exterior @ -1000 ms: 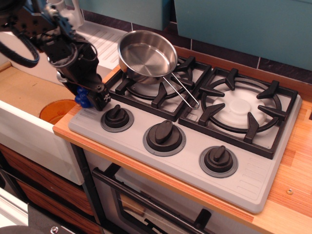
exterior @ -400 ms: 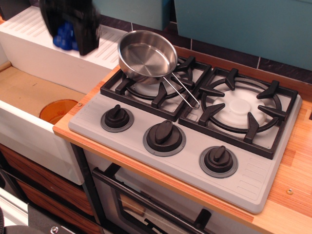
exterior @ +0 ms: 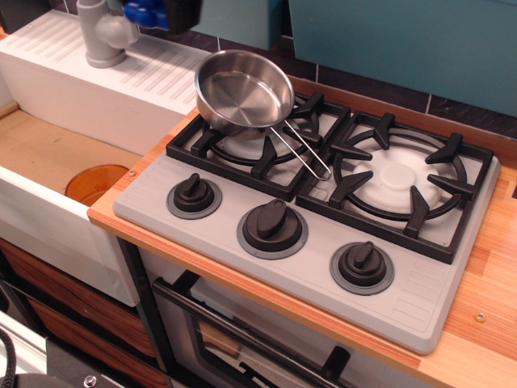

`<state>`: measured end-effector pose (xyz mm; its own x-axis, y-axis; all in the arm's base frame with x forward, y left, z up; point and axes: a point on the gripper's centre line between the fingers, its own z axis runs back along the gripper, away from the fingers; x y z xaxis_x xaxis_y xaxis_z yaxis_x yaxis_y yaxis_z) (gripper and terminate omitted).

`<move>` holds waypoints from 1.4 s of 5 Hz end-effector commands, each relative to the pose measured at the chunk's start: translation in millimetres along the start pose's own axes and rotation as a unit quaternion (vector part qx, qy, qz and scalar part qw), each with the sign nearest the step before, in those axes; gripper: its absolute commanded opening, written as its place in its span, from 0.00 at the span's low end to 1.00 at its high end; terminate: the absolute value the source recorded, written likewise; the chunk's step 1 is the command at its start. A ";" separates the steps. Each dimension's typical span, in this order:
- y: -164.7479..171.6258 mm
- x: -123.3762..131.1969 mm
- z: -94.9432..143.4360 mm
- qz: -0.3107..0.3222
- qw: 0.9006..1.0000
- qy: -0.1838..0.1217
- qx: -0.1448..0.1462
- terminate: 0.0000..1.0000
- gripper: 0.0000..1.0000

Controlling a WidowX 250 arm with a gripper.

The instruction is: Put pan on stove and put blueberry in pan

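Note:
The shiny steel pan (exterior: 242, 90) rests on the left black grate of the grey stove (exterior: 323, 267), tilted a little, its wire handle (exterior: 305, 152) pointing to the front right. My gripper (exterior: 164, 14) is at the top edge of the view, mostly cut off, high above and to the back left of the pan. It is shut on the blueberry (exterior: 144, 14), a cluster of deep-blue balls showing beside one black finger (exterior: 184, 12). The right grate (exterior: 400, 182) holds nothing.
A grey faucet (exterior: 103, 34) stands on the white ribbed drainboard (exterior: 56, 56) just left of the gripper. The white sink (exterior: 48, 218) with an orange bowl in it lies to the left. Three black knobs (exterior: 271, 226) line the stove front. Wooden counter (exterior: 485, 323) on the right.
My gripper has risen with the blueberry from beside the stove's front left corner and moved back and right, up to the top edge near the faucet. The pan has not moved.

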<state>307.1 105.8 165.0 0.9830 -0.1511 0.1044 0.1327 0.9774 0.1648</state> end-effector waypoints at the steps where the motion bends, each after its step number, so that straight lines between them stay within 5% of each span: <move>1: -13.6 48.6 -12.1 0.004 0.998 -0.058 0.000 0.00 0.00; 4: -23.4 79.9 -53.0 -0.007 0.994 -0.106 -0.015 0.00 0.00; 5: -22.6 79.7 -54.4 -0.012 0.994 -0.108 -0.013 0.00 1.00; 7: -27.4 68.7 -48.1 -0.004 0.995 -0.100 -0.011 0.00 1.00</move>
<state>366.3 79.9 88.7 0.9592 -0.1718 0.2247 0.1493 0.9822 0.1138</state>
